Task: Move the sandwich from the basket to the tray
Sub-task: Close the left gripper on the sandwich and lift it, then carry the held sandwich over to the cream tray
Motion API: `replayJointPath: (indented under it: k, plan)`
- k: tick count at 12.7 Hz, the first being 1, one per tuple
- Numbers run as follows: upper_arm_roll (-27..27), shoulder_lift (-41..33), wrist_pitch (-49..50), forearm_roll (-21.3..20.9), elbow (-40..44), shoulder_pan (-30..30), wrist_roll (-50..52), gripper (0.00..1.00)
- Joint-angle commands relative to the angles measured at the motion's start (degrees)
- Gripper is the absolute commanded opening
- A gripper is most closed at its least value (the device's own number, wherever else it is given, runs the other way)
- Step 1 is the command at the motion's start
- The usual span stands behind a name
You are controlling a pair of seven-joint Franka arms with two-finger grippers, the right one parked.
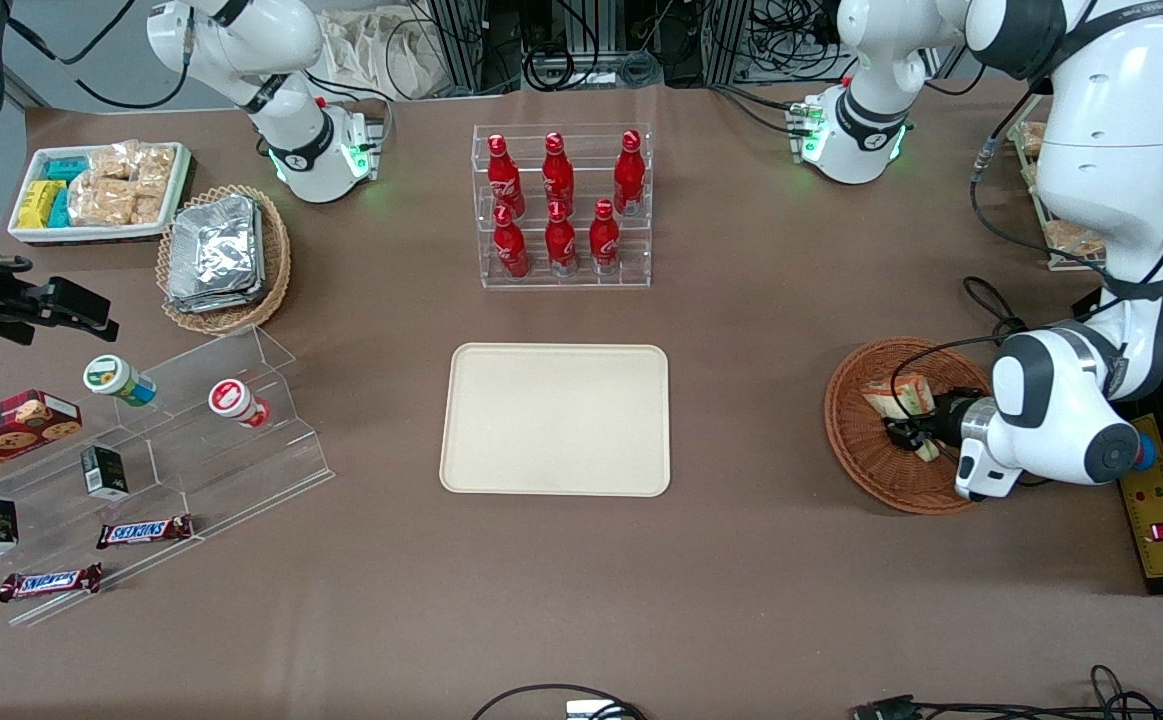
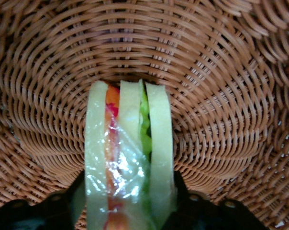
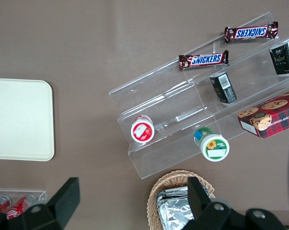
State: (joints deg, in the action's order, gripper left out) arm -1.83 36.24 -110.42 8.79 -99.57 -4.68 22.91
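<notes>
The hand [image 1: 913, 432] is down inside the basket [image 1: 866, 440]; its fingers [image 2: 63, 203] are clamped on the sandwich [image 2: 130, 158]. The tray [image 1: 556, 418] lies well apart from the hand.

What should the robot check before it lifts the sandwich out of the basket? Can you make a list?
1. Hand down in the basket: ok.
2. Fingers on both sides of the sandwich: ok, one dark finger shows at each bread face.
3. Grip tight enough to lift: cannot tell; the plastic wrap may be slippery.
4. Sandwich free of other things in the basket: ok, only wicker shows around it.
5. Tray has room: ok, nothing lies on it.
6. Way to the tray: ok, only bare table lies between basket and tray.
</notes>
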Motion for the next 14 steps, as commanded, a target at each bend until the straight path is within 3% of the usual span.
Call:
replayJointPath:
  k: [1,7,10,14]
  plan:
    - [-0.1,-1.17,-0.41,0.44,-0.62,0.11,0.9,0.28]
    - [-0.54,-9.24,4.77,-0.18,-0.1,1.25,0.12,0.26]
    - [-0.54,-12.94,6.88,-0.18,1.91,6.33,0.11,0.26]
    - [-0.63,-12.34,9.79,0.34,7.37,14.76,1.17,0.27]
